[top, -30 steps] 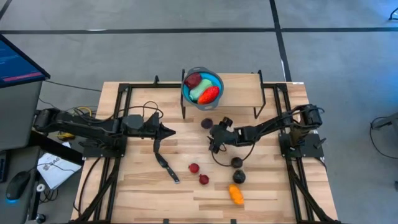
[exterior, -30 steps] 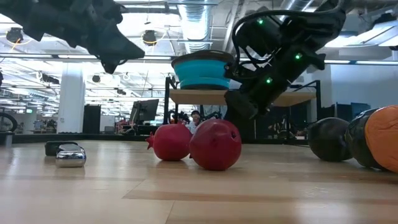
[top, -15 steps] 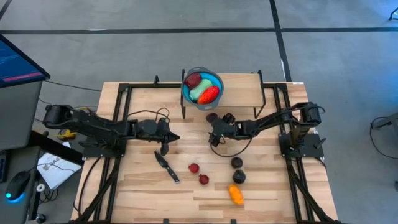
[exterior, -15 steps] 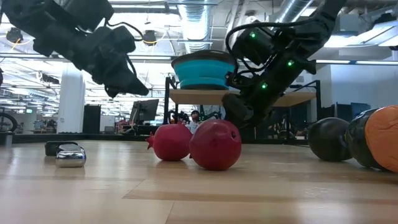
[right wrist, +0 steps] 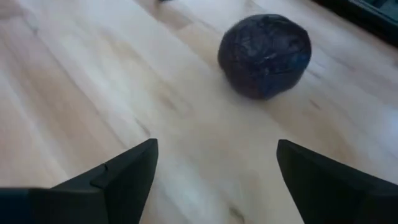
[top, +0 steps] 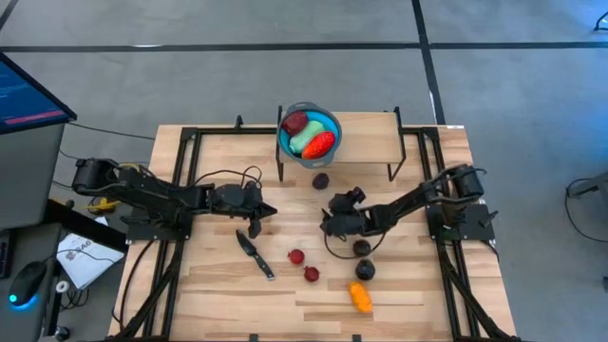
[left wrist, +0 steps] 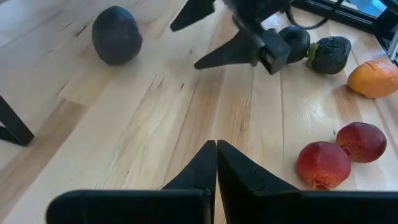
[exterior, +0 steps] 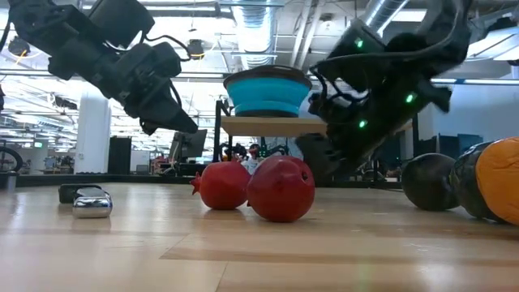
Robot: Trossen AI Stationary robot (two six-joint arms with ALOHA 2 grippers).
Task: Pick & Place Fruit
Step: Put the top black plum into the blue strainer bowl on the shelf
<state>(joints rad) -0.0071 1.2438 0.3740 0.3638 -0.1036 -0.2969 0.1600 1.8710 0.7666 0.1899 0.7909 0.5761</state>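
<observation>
A blue bowl (top: 285, 141) on the far rack holds dark red, pale green and red-orange fruit. One dark purple fruit (top: 321, 180) lies on the table just in front of the rack. My right gripper (top: 329, 218) stands open a little nearer than that fruit (right wrist: 264, 56), its fingers pointing toward the table's left and touching nothing. Two tiny red fruit (top: 296, 256) (top: 312, 274), two more dark pieces (top: 362, 248) (top: 365, 270) and an orange one (top: 360, 296) lie nearer. My left gripper (top: 270, 210) (left wrist: 216, 149) hovers shut left of centre.
A black-handled knife (top: 255, 256) lies just near of my left gripper. The rack's dark legs (top: 280, 169) (top: 391, 171) stand either side of the far dark fruit. Bare wood stretches between the two grippers and along the near left of the table.
My left gripper has come down and reached a little toward the table's right, staying shut. My right gripper went toward the far edge, then drew back toward the near edge and sank, rolling about its own axis.
</observation>
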